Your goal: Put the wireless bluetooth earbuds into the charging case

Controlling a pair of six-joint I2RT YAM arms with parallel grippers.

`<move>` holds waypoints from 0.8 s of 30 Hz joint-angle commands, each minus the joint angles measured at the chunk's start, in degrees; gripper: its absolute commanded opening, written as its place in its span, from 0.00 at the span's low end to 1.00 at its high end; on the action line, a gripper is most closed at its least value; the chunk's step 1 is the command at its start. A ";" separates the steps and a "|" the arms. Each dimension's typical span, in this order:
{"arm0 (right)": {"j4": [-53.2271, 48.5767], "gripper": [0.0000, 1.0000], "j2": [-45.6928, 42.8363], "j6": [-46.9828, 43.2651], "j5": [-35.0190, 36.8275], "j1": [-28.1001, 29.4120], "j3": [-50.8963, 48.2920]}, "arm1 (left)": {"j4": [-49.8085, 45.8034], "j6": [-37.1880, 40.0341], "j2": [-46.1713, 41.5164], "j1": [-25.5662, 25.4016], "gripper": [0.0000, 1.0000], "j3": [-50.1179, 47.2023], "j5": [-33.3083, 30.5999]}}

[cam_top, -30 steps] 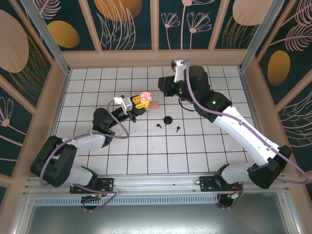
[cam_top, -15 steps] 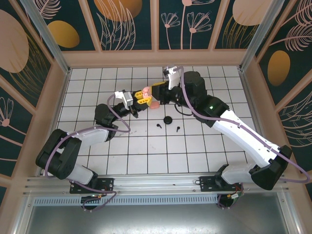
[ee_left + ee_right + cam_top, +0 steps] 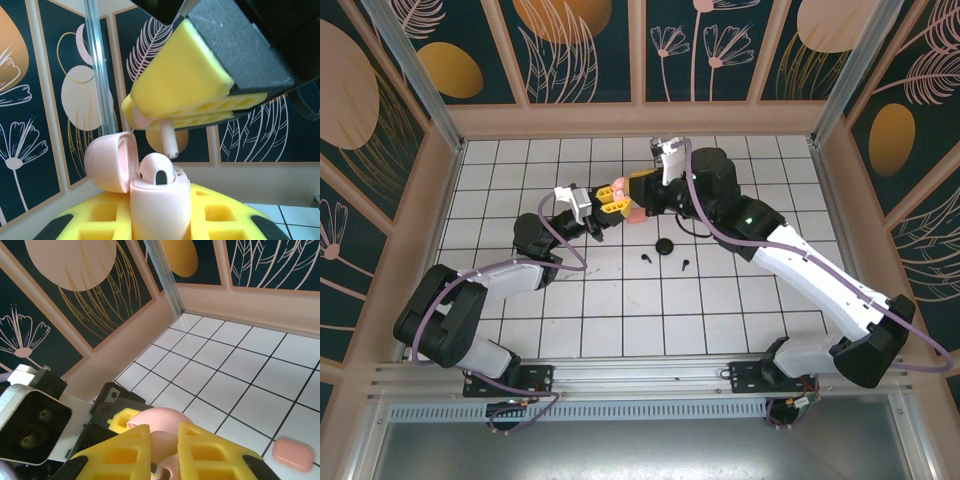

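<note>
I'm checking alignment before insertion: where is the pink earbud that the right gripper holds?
In the left wrist view, the pink earbud hangs stem-down from the right gripper, just above the open pink case held by the left gripper.

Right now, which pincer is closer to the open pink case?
Left. The left pincer grips the open pink case itself. The right pincer is just above the case, holding a pink earbud stem-down over its opening.

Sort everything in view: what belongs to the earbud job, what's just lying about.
Job: pale pink stemmed earbud in right pincer; open pale pink charging case in left pincer; two black stemmed earbuds, waiting.
Lying about: black round case; closed pink rounded-rectangular case.
</note>
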 commanded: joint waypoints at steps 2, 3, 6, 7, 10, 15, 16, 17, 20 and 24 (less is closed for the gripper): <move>1.75 0.14 0.66 -0.58 0.19 0.37 -1.59 | 2.86 -0.97 0.18 0.02 0.00 1.70 1.19; 1.83 0.14 0.65 -0.62 0.36 0.35 -1.85 | 2.86 -0.91 0.14 0.02 0.00 1.68 1.29; 1.66 0.14 0.93 -0.69 0.73 0.26 -2.12 | 2.86 -1.02 -0.08 0.02 0.00 1.61 1.40; 1.58 0.14 1.01 -0.79 0.71 0.25 -2.09 | 2.80 -1.02 -0.17 0.02 0.00 1.61 1.37; 1.09 0.14 1.11 -1.22 0.56 0.26 -2.11 | 2.28 -1.02 -0.35 -0.03 0.00 1.69 1.22; 0.11 0.11 1.03 -2.91 0.86 0.52 -2.16 | 1.75 -1.44 -0.35 -0.01 0.00 2.09 1.16; -0.01 0.11 1.02 -3.27 1.11 0.66 -2.29 | 1.59 -1.59 -0.35 0.02 0.00 2.20 1.11; -0.09 0.11 0.94 -3.46 1.33 0.74 -2.44 | 1.63 -1.76 -0.35 0.02 0.00 2.38 1.09; -0.54 0.11 0.97 -4.22 2.31 1.30 -2.85 | 1.79 -2.15 -0.33 0.02 0.00 2.58 1.11; -0.87 0.11 1.33 -5.10 3.03 2.07 -3.29 | 1.81 -2.67 -0.22 0.02 0.00 2.89 0.85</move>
